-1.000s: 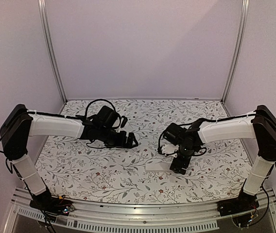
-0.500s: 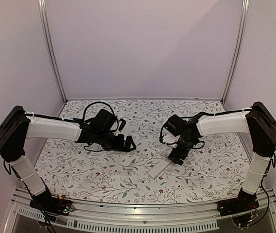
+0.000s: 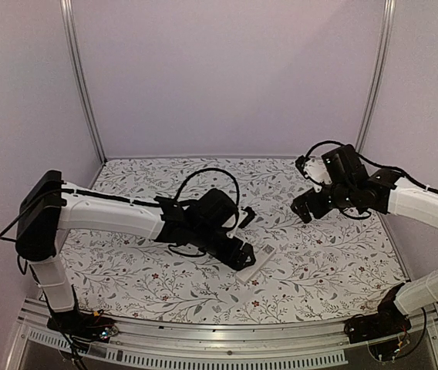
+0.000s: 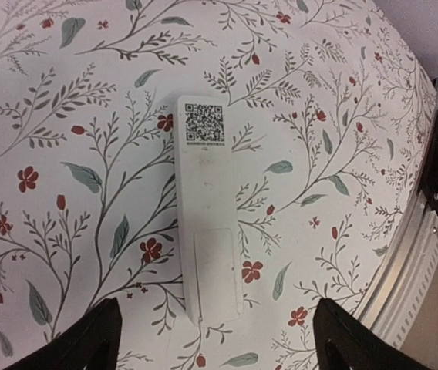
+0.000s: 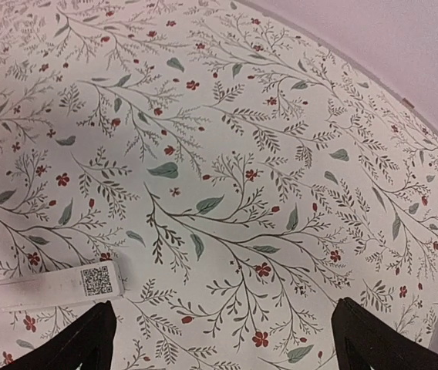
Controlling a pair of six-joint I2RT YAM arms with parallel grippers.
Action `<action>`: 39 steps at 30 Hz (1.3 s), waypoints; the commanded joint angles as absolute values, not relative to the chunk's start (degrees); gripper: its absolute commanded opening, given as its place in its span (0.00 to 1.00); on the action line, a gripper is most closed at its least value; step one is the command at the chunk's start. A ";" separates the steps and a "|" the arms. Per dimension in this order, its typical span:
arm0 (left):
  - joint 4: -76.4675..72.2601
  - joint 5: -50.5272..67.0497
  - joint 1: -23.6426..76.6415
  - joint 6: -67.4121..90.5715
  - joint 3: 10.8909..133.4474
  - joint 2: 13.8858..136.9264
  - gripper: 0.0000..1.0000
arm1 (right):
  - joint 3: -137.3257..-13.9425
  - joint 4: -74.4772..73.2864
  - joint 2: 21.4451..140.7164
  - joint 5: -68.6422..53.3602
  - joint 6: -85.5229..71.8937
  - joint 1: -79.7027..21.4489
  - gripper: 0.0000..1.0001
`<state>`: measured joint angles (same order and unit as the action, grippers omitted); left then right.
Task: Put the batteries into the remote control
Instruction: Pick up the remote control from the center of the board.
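The remote control point(image 4: 207, 208) is a slim white bar lying flat on the flowered table with its back up, showing a QR label and a battery-cover outline. It also shows in the top view point(image 3: 257, 262) and in the right wrist view point(image 5: 57, 285). My left gripper point(image 4: 217, 341) is open, hovering above the remote's cover end with a finger on each side, touching nothing; in the top view it point(image 3: 238, 254) covers the remote's left end. My right gripper point(image 5: 227, 343) is open and empty, raised well right of the remote point(image 3: 302, 210). The batteries are not in view.
The metal rail point(image 4: 427, 231) of the table's front edge lies close to the right of the remote in the left wrist view. Frame posts point(image 3: 373, 77) and purple walls stand at the back and sides.
My left arm has swung right and now hovers over the remote. My right gripper has left the remote and pulled up and back to the far right. The remote lies free.
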<state>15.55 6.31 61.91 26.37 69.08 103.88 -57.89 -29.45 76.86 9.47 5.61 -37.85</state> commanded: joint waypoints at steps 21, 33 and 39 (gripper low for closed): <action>30.68 1.67 64.99 22.27 80.91 114.58 0.30 | -53.00 -28.71 71.58 -3.01 -3.16 -34.61 0.99; 34.58 0.38 66.02 22.09 82.59 121.01 0.18 | -52.65 -28.40 71.70 -2.54 -3.08 -34.29 0.99; 34.51 0.18 66.18 22.58 84.00 118.42 0.31 | -52.65 -28.39 71.85 -3.03 -3.46 -34.28 0.99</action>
